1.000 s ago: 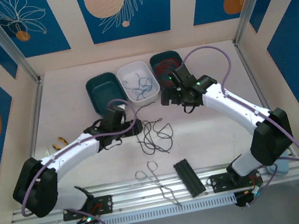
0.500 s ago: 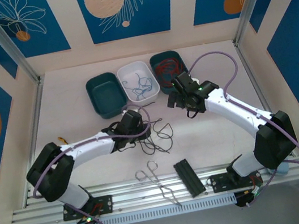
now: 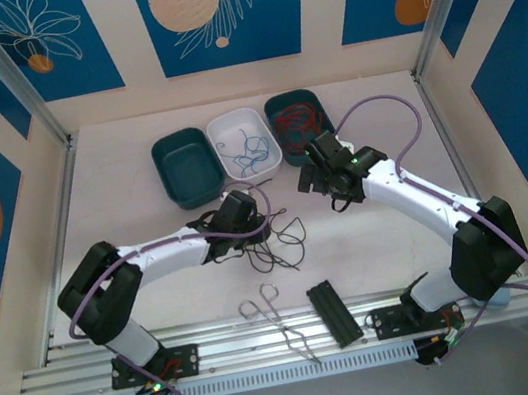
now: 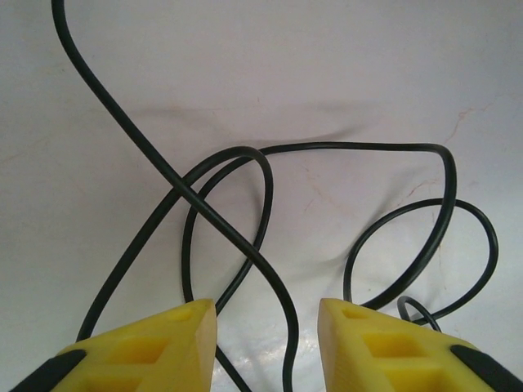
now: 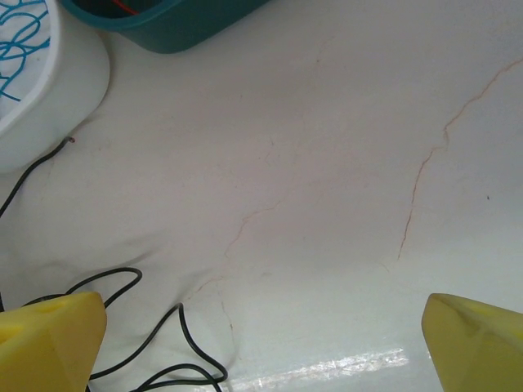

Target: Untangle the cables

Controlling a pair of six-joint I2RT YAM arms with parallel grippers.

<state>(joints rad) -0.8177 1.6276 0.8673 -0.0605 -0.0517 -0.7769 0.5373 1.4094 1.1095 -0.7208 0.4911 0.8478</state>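
Hovering low over the black cable (image 4: 359, 145) near the middle of the worktop (image 3: 123, 201), the left gripper (image 4: 267, 327) had its yellow fingers spread, crossed strands passing between them. The right gripper (image 5: 261, 335) was spread wide above bare worktop beside the trays toward the far edge, where the blue cable (image 3: 246, 150) lay in the white tray (image 3: 230, 115) and the red cable (image 3: 294, 119) in the teal tray (image 3: 292, 93).

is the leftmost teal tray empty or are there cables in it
Empty. In the top view the leftmost teal tray shows a bare floor, while the white tray beside it holds blue cable.
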